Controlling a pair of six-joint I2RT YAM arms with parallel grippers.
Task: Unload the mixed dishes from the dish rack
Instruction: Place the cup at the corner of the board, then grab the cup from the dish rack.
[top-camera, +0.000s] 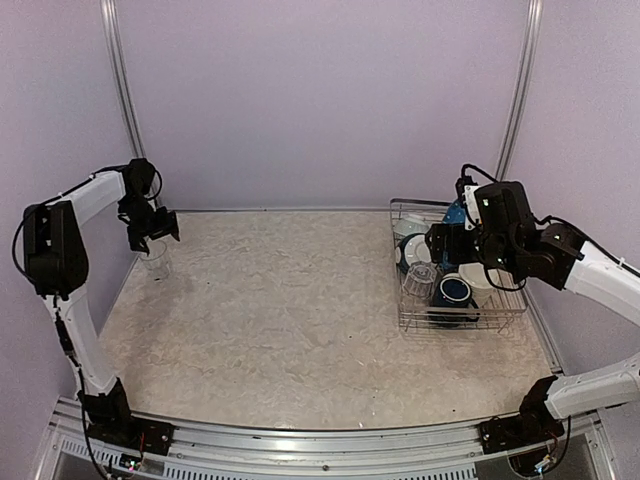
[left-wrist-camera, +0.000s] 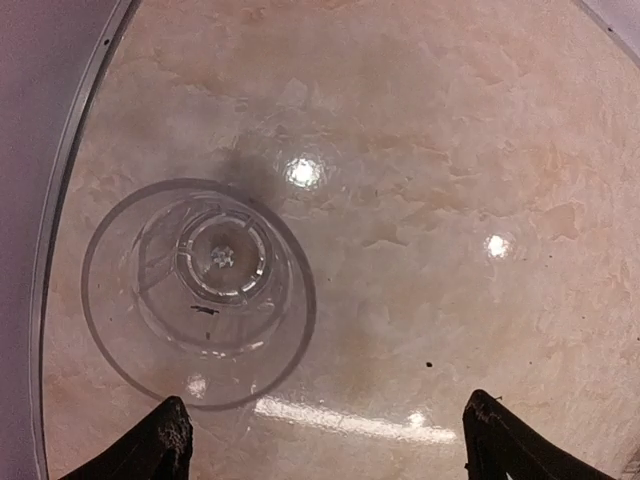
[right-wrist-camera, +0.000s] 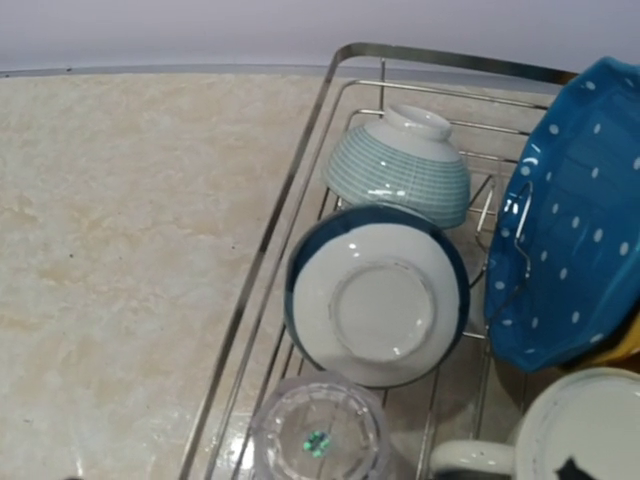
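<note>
A clear glass tumbler (left-wrist-camera: 200, 290) stands on the table at the far left, also seen from above (top-camera: 157, 262). My left gripper (left-wrist-camera: 325, 445) hovers just over it, open, fingertips (left-wrist-camera: 165, 440) apart from the glass and holding nothing. At the right is the dish rack (top-camera: 405, 305). My right gripper (top-camera: 432, 245) hangs over it, jaws wide with nothing between them. In the rack (right-wrist-camera: 300, 190) lie a teal bowl (right-wrist-camera: 400, 170), a blue-rimmed bowl (right-wrist-camera: 375, 295) bottom-up, a blue dotted plate (right-wrist-camera: 580, 230), a second clear tumbler (right-wrist-camera: 320, 440) and a cream mug (right-wrist-camera: 570, 430). A dark blue mug (top-camera: 452, 292) shows from above.
A metal rail (left-wrist-camera: 70, 170) borders the table's left edge close to the standing glass. A yellow plate's edge (right-wrist-camera: 625, 345) peeks from behind the blue plate. Pale walls close off the back and sides.
</note>
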